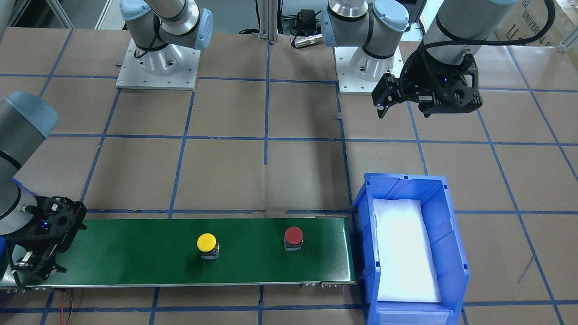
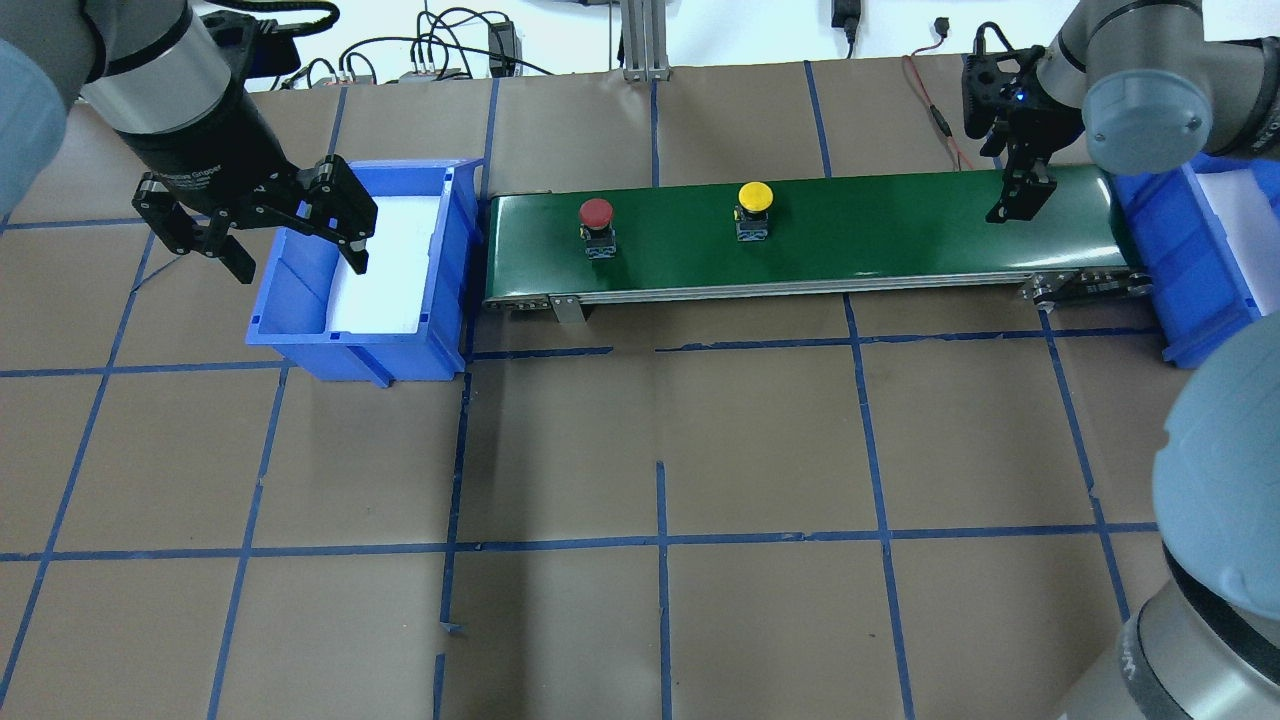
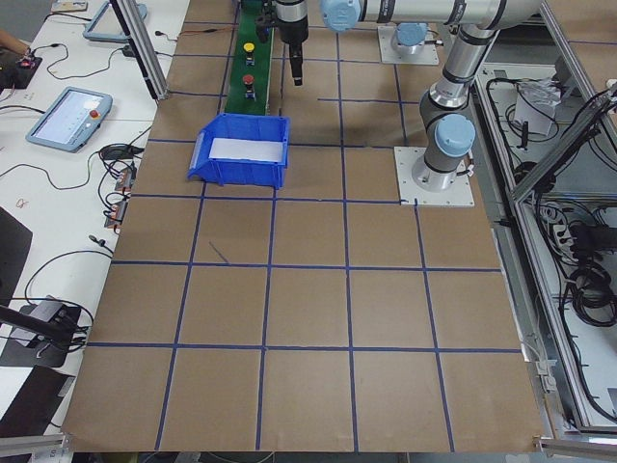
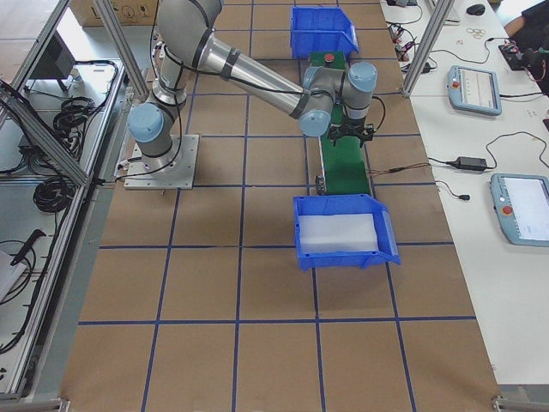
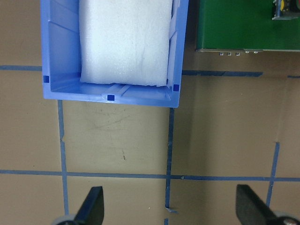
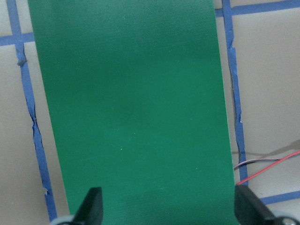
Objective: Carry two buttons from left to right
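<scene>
- While both buttons stand upright on the green belt point(image 2: 900, 230), neither is in a grasp: the red button point(image 2: 596, 212) is near the belt's left end, and the yellow button point(image 2: 755, 196) is to its right, about mid-belt.
- The left gripper point(image 2: 300, 268) hangs over the bare table beside the left bin point(image 2: 350, 340) with its jaws spread and nothing between them. Only a white foam pad point(image 2: 390, 270) lies in that bin.
- The right gripper point(image 2: 1018, 200) hovers over the belt's right end, also spread wide and empty, well apart from both buttons. The right bin point(image 2: 1170, 260) sits just past that end.
- Whether the belt is running cannot be told.
- Toppling is a risk: each button is top-heavy under its round cap, so a finger clipping the cap on the way down would likely knock it over.
- Slipping is another: pads closing on the domed cap rather than the squarer body could squeeze the button out.
- Timing matters too: if the belt carries them, a late close lets the yellow button run off the end, and the red one could pass while that gripper is busy.
</scene>
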